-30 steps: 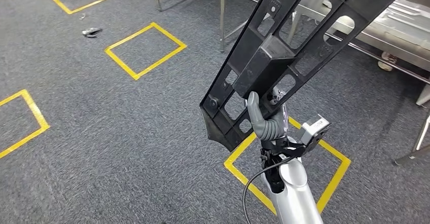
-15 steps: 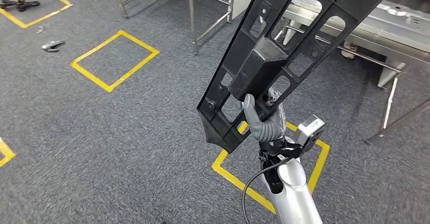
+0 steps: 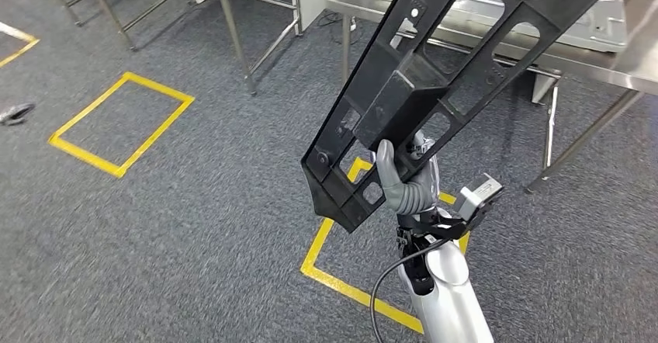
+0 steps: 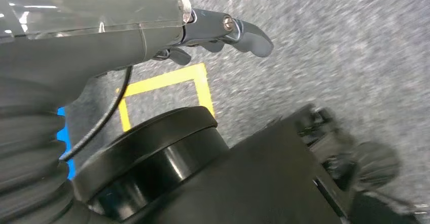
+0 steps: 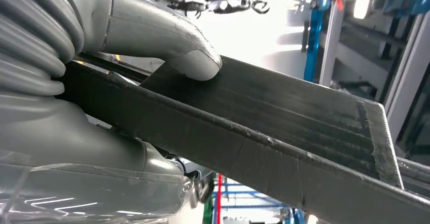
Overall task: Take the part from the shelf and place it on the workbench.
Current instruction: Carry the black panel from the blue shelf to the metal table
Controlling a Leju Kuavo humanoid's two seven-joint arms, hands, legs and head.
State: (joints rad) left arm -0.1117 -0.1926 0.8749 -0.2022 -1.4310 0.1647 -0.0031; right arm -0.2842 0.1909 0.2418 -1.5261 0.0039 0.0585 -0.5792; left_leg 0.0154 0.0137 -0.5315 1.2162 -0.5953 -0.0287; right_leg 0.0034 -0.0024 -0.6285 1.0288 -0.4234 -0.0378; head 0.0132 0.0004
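Carrying the part (image 3: 434,79) in my right hand (image 3: 405,184), raised over the grey carpet (image 3: 194,226) and leaning toward the steel workbench (image 3: 628,60).

I am gripping the long black perforated part near its lower end: the grey thumb (image 5: 187,57) is pressing on one face, with the remaining fingers wrapping behind it. The part is angling up and away, its upper end overlapping the workbench edge in the head view. A yellow floor square (image 3: 341,277) is lying beneath the hand. My left hand (image 4: 218,29) is hanging over the carpet with its fingers curled in, holding nothing.
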